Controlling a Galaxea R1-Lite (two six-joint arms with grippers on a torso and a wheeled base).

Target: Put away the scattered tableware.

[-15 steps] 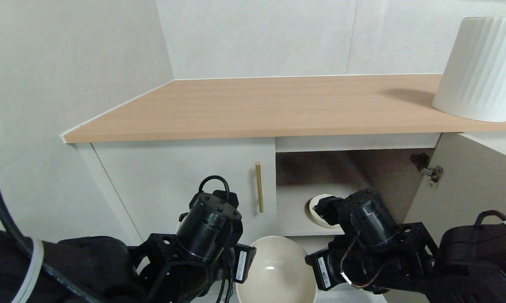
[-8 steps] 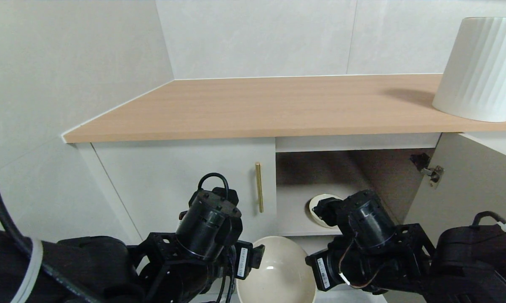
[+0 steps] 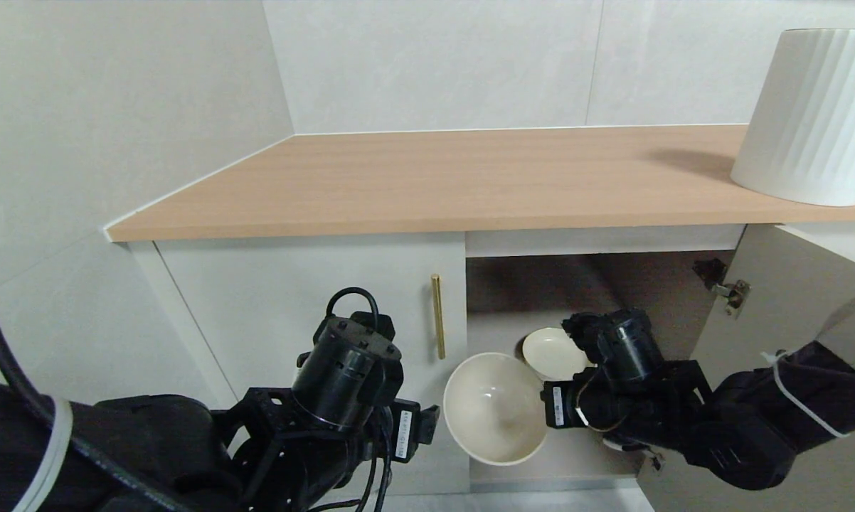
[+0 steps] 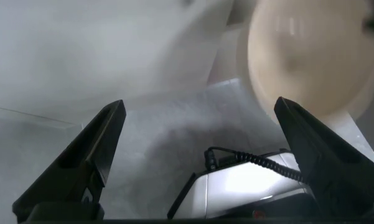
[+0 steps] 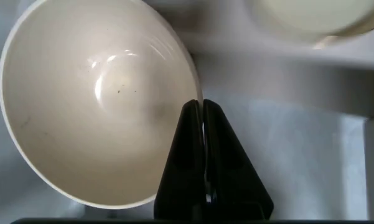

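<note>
A cream bowl (image 3: 495, 407) hangs in front of the open cabinet, level with its lower shelf. My right gripper (image 5: 202, 115) is shut on the bowl's (image 5: 96, 99) rim, which sits pinched between its two black fingers. A smaller cream dish (image 3: 553, 352) rests inside on the cabinet shelf (image 3: 498, 327), just behind the held bowl; its edge (image 5: 311, 18) is also in the right wrist view. My left gripper (image 4: 202, 134) stands open, low and to the left of the bowl (image 4: 308, 59), holding nothing.
The cabinet's left door (image 3: 306, 306) with a brass handle (image 3: 437, 316) is closed; the right door (image 3: 790, 299) stands open. A white ribbed container (image 3: 811, 114) sits on the wooden countertop (image 3: 434, 178). A wall closes the left side.
My right arm has carried the bowl forward and slightly down toward the cabinet opening, from the bottom of the view to shelf level. The left arm has barely shifted.
</note>
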